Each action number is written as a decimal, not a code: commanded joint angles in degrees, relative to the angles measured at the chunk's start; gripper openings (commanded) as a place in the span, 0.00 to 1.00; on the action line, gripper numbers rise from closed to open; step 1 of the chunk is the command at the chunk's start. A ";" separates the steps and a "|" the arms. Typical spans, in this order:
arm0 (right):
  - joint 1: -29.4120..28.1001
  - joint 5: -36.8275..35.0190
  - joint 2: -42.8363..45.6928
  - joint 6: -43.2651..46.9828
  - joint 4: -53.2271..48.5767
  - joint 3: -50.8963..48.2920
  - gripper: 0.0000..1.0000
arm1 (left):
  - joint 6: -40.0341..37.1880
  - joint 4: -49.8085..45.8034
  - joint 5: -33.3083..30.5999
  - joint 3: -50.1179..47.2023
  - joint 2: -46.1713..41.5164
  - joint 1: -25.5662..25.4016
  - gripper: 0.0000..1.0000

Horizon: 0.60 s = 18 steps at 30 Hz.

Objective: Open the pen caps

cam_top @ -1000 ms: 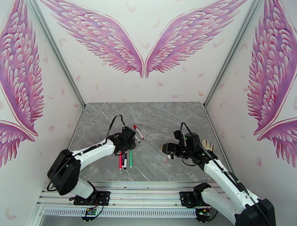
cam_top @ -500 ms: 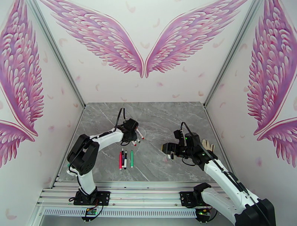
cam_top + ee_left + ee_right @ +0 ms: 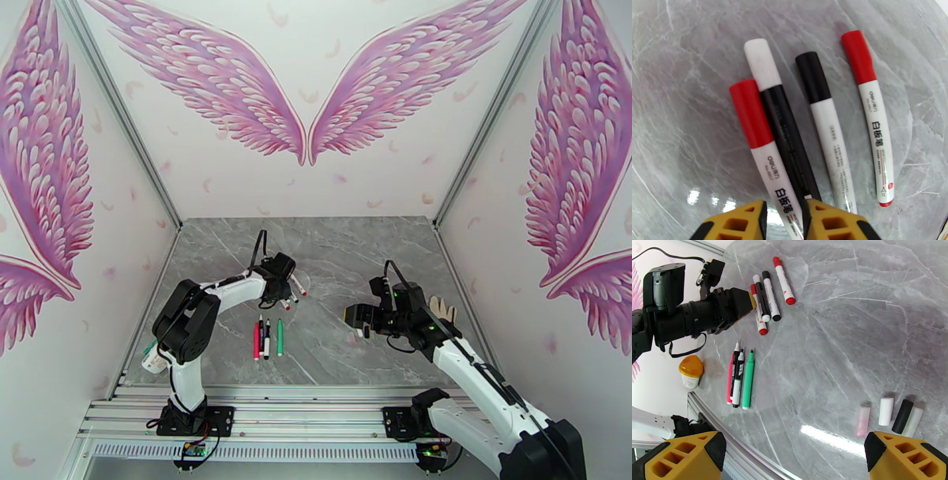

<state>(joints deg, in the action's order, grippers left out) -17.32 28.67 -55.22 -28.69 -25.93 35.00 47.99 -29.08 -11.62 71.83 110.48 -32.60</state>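
Left of centre on the grey marble table (image 3: 347, 245): left fingers (image 3: 750, 219) down at a fan of four capped pens. Set close on either side of the white barrel of a red-capped pen (image 3: 768, 165), only a narrow gap between them; clenched on it or not, cannot tell. Touching that pen on its right, a black-barrelled pen (image 3: 788, 138) with a white cap. Next, a black-capped pen (image 3: 831, 146). Furthest right and slightly apart, a second red-capped pen (image 3: 875, 126). All four caps on.

Nearer the lower edge of the top view, four uncapped pens side by side: pink pen (image 3: 256, 341), black pen, black-and-white pen (image 3: 267, 339), green pen (image 3: 280, 337).

Right of centre, right fingers (image 3: 691, 455) released, spread wide above the table, grasping nothing.

Lower right of the right wrist view: four loose caps in a row on the table, namely pink cap (image 3: 862, 421), loose white cap (image 3: 886, 411), black cap (image 3: 902, 416), translucent cap (image 3: 913, 421).
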 commanded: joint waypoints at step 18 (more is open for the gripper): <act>-0.45 -1.06 0.29 -0.13 0.86 -1.95 0.99 | -0.25 1.22 0.27 -0.19 2.72 3.04 0.30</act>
<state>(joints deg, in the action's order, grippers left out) -17.32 28.64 -55.22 -28.71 -25.89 34.04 47.97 -28.67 -11.57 71.85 112.07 -30.11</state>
